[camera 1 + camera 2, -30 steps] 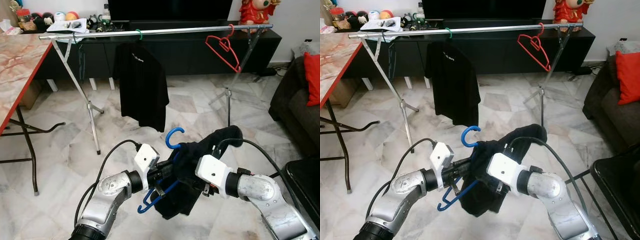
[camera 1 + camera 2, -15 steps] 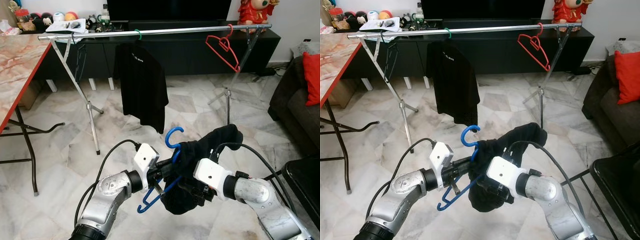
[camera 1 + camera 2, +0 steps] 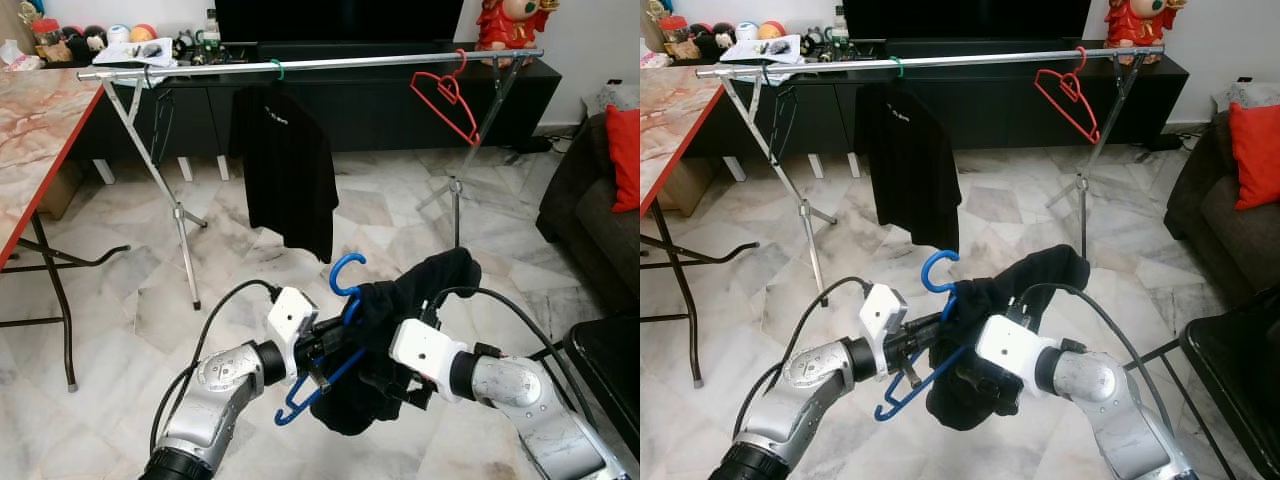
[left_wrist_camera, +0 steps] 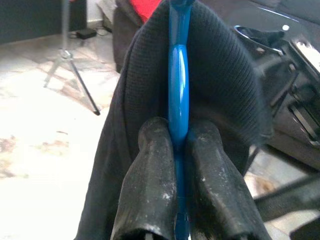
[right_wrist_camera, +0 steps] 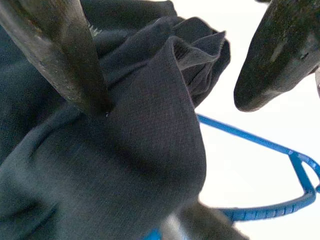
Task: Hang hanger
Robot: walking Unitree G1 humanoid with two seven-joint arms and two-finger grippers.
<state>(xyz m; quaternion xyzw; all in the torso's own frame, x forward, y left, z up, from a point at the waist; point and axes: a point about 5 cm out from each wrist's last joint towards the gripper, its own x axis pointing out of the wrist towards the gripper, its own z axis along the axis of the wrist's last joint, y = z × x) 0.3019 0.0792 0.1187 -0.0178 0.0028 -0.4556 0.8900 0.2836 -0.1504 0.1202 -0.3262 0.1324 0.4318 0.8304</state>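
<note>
Left tool [image 4: 176, 150] clamped on blue hanger [image 3: 345, 276], dark garment [image 3: 385, 330] draped over it, right tool [image 5: 165, 75] spread apart, one finger against the cloth.

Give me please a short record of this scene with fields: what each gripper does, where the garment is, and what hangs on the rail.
left gripper: jaws shut on the blue hanger
right gripper: jaws open, against the dark garment
dark garment: draped over the blue hanger, bunched
rail: holds a black shirt and an empty red hanger
task state: blue hanger not yet on the rail
</note>
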